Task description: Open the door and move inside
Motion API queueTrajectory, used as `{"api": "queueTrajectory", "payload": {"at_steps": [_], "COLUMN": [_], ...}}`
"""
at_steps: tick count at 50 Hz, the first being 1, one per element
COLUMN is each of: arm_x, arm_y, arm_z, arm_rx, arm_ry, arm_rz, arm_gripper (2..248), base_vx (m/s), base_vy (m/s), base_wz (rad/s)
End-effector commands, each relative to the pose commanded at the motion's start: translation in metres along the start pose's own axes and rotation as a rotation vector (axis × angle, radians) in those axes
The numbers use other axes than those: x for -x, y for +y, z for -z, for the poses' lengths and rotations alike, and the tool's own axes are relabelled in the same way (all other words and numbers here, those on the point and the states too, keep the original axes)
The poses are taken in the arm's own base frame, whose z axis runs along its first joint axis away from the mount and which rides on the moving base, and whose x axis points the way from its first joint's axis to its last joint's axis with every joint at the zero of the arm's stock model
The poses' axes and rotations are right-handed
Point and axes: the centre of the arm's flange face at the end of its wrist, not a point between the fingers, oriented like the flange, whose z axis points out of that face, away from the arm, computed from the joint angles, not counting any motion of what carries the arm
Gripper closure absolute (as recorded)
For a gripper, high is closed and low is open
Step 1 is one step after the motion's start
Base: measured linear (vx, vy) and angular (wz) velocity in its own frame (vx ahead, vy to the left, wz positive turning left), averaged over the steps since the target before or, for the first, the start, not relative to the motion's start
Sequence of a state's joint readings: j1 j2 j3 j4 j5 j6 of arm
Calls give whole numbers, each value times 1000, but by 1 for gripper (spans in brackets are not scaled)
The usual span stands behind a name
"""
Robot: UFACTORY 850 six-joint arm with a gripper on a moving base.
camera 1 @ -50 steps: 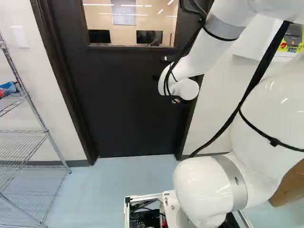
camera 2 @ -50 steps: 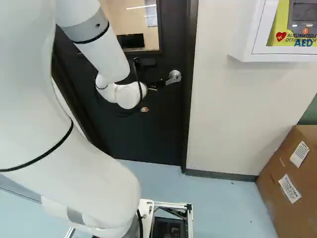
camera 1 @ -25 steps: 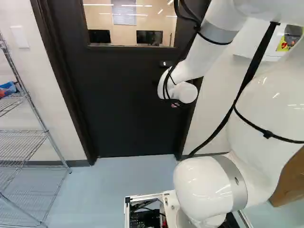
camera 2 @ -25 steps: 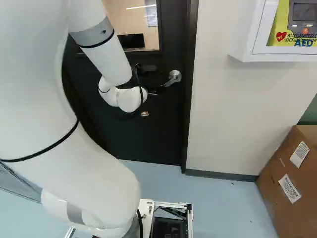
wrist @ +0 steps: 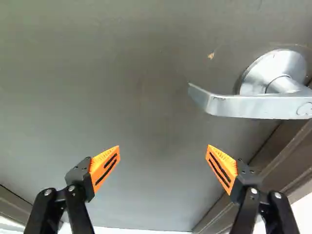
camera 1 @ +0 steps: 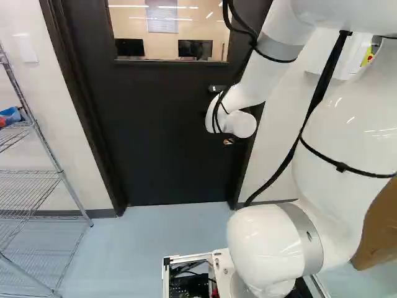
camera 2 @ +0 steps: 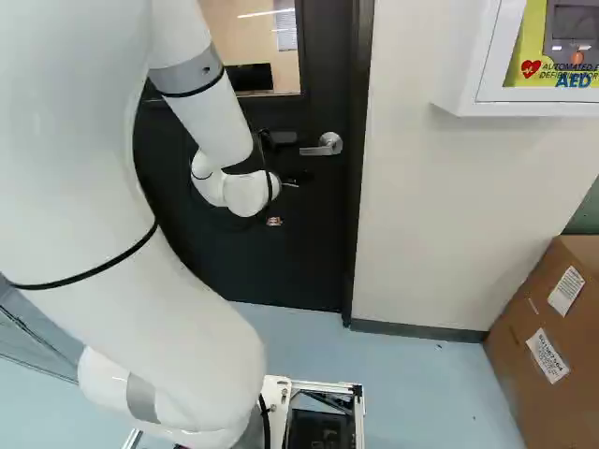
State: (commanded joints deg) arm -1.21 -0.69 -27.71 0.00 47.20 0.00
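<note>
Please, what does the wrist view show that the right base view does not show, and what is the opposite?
Only the wrist view: both fingers of the open hand in full, standing apart, and a small pale mark on the door beside the lever's free end.

Only the right base view: the door window, the white wall cabinet, the cardboard box and the arm's white links.

Both: the dark door, its lever handle and part of the door frame.

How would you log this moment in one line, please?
door: closed | lever handle: level, ungripped | end effector: open, empty | likely next: align with handle
</note>
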Motion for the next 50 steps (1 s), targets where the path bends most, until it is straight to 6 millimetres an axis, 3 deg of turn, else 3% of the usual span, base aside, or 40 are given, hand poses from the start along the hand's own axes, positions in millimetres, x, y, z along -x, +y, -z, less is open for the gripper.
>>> {"api": "queueTrajectory", "payload": {"at_steps": [24, 50], "arm_x": [0, -24], "arm_y": [1, 1], "arm_z": [44, 55], "arm_rx": [1, 1], "arm_ry": [37, 104], "arm_rz": [0, 0], "arm_gripper": [3, 3], "base_vx": [0, 0], "base_vy": [0, 0], "base_wz": [0, 0]}}
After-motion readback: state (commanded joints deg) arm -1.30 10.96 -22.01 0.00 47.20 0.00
